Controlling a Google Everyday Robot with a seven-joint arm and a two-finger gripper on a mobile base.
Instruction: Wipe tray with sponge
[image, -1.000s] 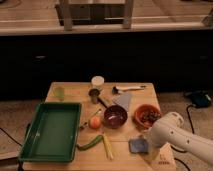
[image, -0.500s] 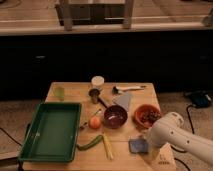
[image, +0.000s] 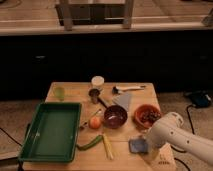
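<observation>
the sponge (image: 138, 145), near the table's (image: 125, 159) front edge right of the tray (image: 30, 150), looks light and squashy, best pinched across its short sides by the gripper (image: 150, 148), open wide and empty beside it.

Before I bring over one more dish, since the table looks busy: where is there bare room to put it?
Bare wood lies between the green cup and the metal cup, and along the front edge right of the tray. The tray's floor is also empty. It is crowded around the dark bowl and the sponge, beside the end effector.
</observation>
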